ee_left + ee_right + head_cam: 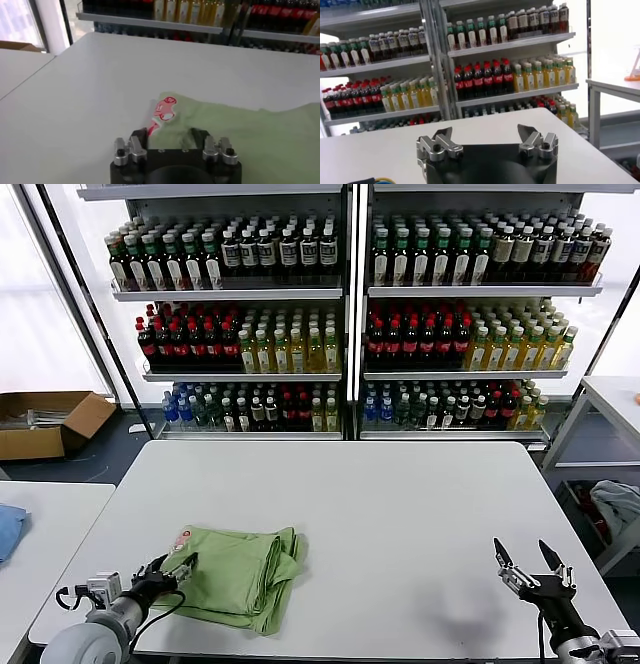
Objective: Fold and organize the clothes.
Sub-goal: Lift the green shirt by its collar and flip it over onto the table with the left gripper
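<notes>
While the folded green shirt [240, 577] lies bunched on the near-left part of the white worktop [400, 514], the left gripper [172, 570] sits at its left edge, low over the cloth. Its fingers [140, 138] are spread apart, one near the red-and-white print [165, 110] and the other over plain green fabric; they grip nothing. The right gripper [528, 565] hovers at the worktop's near-right corner, well apart from the shirt, its fingers [443, 136] released and empty. Shelves of bottles [350, 314] stand behind the worktop.
</notes>
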Robot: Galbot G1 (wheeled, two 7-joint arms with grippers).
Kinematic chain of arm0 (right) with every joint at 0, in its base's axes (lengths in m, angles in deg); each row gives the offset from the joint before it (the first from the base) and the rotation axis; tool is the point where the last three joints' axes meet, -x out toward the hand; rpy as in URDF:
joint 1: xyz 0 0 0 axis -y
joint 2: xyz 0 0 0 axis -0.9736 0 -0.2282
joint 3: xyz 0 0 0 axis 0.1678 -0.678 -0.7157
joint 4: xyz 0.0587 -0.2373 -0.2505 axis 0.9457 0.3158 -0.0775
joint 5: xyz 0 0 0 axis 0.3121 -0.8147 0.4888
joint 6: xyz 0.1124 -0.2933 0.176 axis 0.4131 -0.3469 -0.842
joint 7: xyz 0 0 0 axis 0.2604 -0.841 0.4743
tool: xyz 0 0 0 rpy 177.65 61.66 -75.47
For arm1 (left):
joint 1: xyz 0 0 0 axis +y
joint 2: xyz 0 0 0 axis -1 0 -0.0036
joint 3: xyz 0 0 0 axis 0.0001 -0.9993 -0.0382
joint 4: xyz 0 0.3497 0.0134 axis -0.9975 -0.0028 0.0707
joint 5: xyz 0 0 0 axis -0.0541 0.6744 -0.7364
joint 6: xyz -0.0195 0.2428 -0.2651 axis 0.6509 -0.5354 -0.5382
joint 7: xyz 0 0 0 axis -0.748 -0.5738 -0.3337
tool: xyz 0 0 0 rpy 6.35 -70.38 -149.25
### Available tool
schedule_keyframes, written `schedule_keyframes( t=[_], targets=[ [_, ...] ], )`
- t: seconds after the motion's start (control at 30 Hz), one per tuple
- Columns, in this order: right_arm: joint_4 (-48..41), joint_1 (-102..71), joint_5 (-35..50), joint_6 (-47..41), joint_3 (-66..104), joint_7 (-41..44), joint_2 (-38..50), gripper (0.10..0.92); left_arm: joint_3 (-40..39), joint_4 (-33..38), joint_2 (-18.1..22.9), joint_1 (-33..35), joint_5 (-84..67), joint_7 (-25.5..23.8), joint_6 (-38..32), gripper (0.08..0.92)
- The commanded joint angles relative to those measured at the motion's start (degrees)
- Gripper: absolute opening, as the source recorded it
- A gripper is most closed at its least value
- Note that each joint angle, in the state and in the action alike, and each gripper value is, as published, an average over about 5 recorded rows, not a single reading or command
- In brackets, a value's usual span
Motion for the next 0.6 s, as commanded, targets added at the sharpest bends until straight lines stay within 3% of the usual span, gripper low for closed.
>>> schedule_keyframes(
  t=[0.03,0.47,0.6],
  targets=[
    [0.28,-0.18,0.05,0.08,0.24,0.0,-0.03,0.823,-0.71,0.01,1.58,0.55,0.07,-0.82,-0.61,0.565],
    [0.72,0.24,-0.06,-0.12,0.09,0.01,-0.09,0.823,2.57,1.54,5.42,1.57,5.27,5.35,-6.8,0.202],
    [0.88,0.27,-0.12,-0.14,0.1,0.0,-0.2,0.823,8.08,2.43,6.58,1.59,4.8,6.74,-7.55,0.143]
  ],
)
